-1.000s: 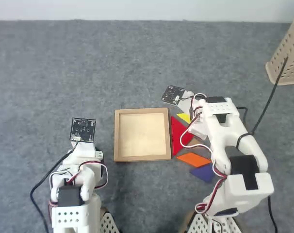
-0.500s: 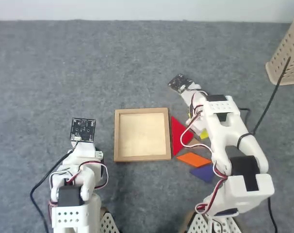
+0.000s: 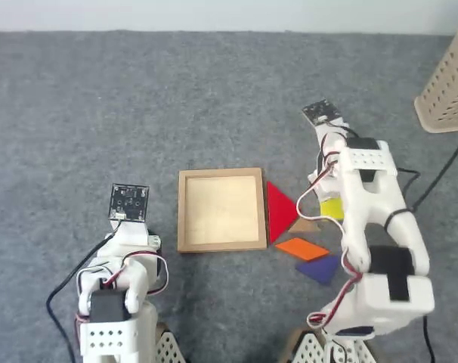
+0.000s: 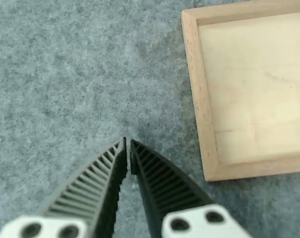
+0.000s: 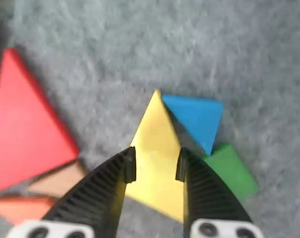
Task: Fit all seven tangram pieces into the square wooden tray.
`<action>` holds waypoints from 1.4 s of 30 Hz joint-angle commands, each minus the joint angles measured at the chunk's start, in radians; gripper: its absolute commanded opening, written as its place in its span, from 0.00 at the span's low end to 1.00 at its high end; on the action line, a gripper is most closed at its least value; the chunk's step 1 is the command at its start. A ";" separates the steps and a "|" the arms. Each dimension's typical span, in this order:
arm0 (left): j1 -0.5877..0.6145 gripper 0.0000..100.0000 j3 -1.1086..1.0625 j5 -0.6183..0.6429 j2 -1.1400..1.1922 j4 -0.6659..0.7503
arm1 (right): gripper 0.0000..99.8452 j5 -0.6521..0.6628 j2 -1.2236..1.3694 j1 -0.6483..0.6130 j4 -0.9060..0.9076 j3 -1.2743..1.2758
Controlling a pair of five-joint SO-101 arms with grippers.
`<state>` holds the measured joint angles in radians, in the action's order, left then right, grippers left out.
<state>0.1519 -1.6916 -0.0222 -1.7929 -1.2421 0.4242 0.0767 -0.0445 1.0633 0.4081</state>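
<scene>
The square wooden tray (image 3: 182,212) lies on the grey carpet with nothing in it, and its rim (image 4: 194,99) appears beside my left gripper (image 4: 127,145), which is shut just above the carpet. Right of the tray lie a red triangle (image 3: 280,212), a tan piece (image 3: 304,224), an orange parallelogram (image 3: 302,247) and a purple triangle (image 3: 320,268). My right gripper (image 5: 155,159) is open, its fingers straddling a yellow triangle (image 5: 155,144). A blue triangle (image 5: 194,116) and a green piece (image 5: 230,171) touch the yellow one. The red triangle (image 5: 26,129) lies to one side.
A beige perforated basket (image 3: 448,83) stands at the far right edge of the table. The right arm (image 3: 369,197) covers part of the pile, with a bit of yellow (image 3: 331,208) showing beside it. The left arm (image 3: 127,257) stands left of the tray.
The right arm has swung to the right, away from the tray's corner, uncovering the whole red triangle. The left arm has not moved.
</scene>
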 commanded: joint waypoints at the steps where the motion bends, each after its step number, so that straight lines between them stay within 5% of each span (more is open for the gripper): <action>1: 0.002 0.01 0.005 0.009 -0.006 -0.006 | 0.13 0.026 -0.213 -0.045 0.071 -0.014; 4: 0.003 0.01 0.005 0.009 -0.006 -0.006 | 0.13 0.178 -0.265 -0.070 0.091 0.066; 13: 0.003 0.01 0.005 0.009 -0.006 -0.006 | 0.26 0.281 -0.117 -0.050 0.016 0.129; 20: 0.002 0.01 0.005 0.009 -0.006 -0.006 | 0.27 0.284 -0.070 -0.033 0.008 0.127; 27: 0.002 0.01 0.005 0.009 -0.006 -0.006 | 0.42 0.288 -0.065 -0.038 0.018 0.132; 42: 0.002 0.01 0.005 0.009 -0.006 -0.006 | 0.42 0.333 -0.008 -0.039 -0.030 0.186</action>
<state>0.1519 -1.6916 -0.0222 -1.7929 -1.2421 0.7480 0.0338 -0.0936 1.0602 0.6015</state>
